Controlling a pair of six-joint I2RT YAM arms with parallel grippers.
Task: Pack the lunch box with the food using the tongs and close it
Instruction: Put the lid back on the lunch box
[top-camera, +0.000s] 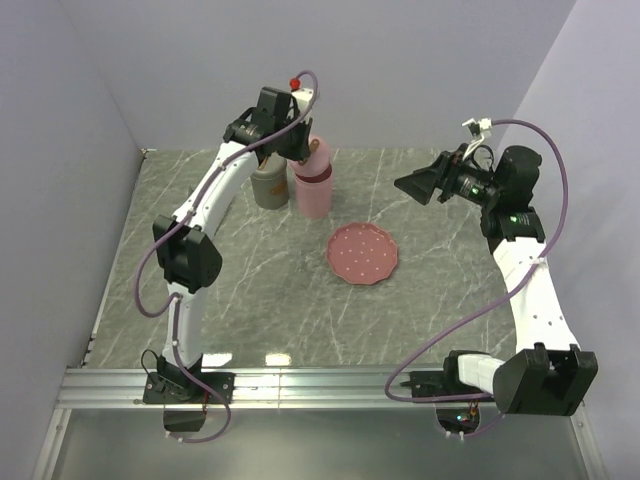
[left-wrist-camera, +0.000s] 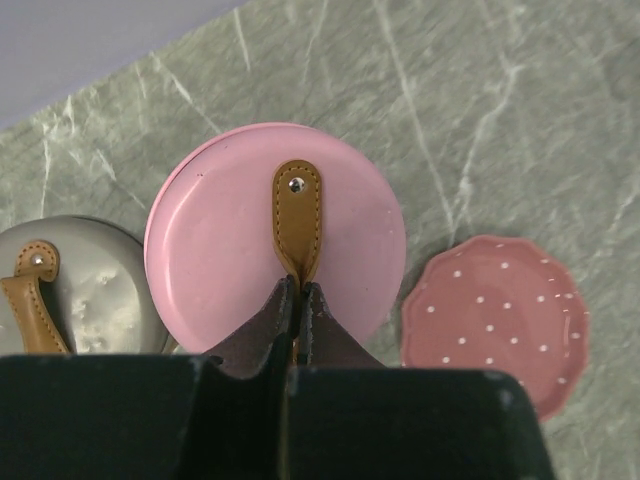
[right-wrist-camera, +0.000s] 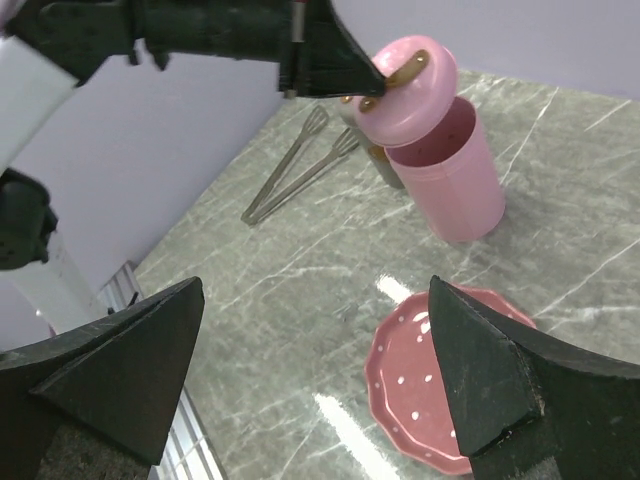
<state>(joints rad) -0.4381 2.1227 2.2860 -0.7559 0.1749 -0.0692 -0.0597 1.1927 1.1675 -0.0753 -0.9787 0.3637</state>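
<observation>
The lunch box is a tall pink cup (right-wrist-camera: 452, 180) standing open at the back of the table (top-camera: 312, 192). Its pink lid (left-wrist-camera: 275, 235) hangs tilted just above the rim (right-wrist-camera: 412, 84). My left gripper (left-wrist-camera: 298, 286) is shut on the lid's brown leather strap (left-wrist-camera: 298, 215). The tongs (right-wrist-camera: 298, 168) lie flat on the table to the left of the cup. My right gripper (right-wrist-camera: 315, 290) hangs open and empty in the air, right of the cup and the pink plate (right-wrist-camera: 440, 385). No food is in view; the plate is bare.
A grey cup (top-camera: 270, 185) with a grey lid and strap (left-wrist-camera: 80, 285) stands right beside the pink one. The dotted pink plate (top-camera: 362, 252) lies mid-table. Walls close in the left, back and right sides.
</observation>
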